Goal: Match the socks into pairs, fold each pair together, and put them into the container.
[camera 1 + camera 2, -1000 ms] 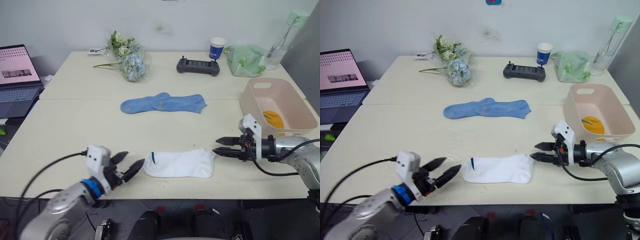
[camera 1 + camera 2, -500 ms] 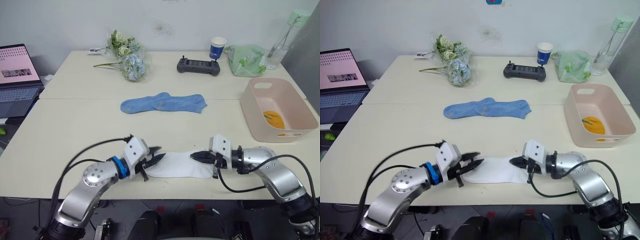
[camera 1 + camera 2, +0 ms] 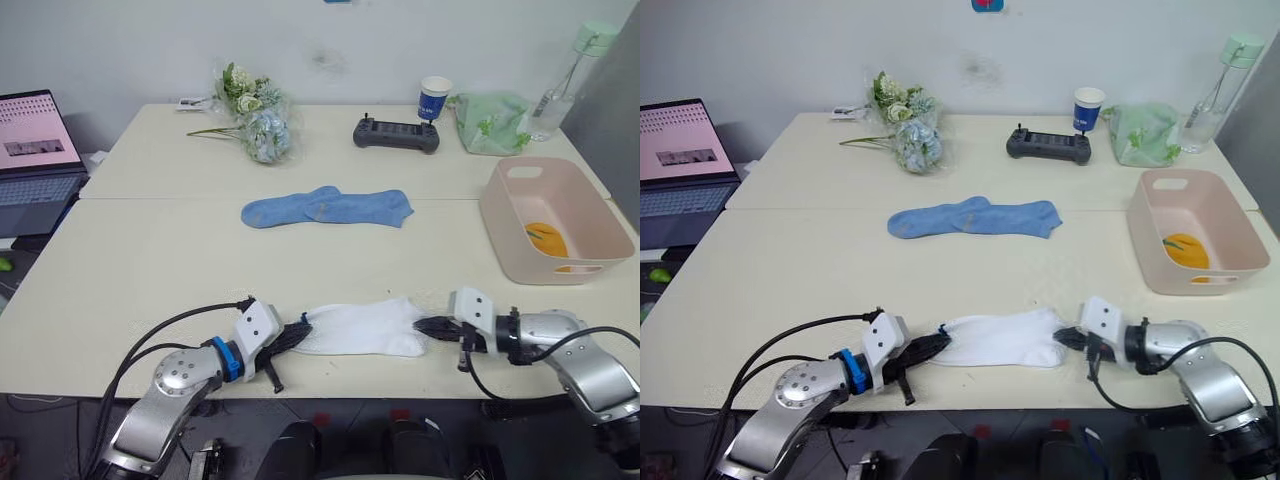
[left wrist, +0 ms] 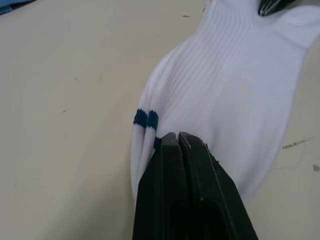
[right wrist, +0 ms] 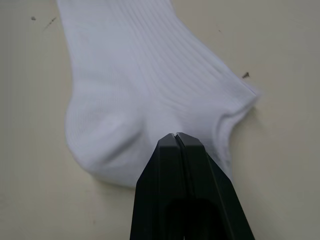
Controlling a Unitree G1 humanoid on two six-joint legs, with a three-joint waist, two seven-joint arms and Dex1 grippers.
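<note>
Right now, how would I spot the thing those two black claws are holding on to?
Look at the near edge of the cream table, between the two arms. There lies a pair of white socks, stretched flat, with the left tool shut on the toe end and the right tool shut on the cuff end. Unlike the blue socks further back, it is white with dark blue toe marks.

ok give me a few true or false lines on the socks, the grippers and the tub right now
1. The left gripper is shut on the white socks at the toe end. True.
2. The right gripper hangs open above the tub. False: it is shut on the white socks' other end, at table level.
3. The light blue socks lie in the pink tub. False: they lie on the table, mid-way back.
4. Something orange lies inside the tub. True.
</note>
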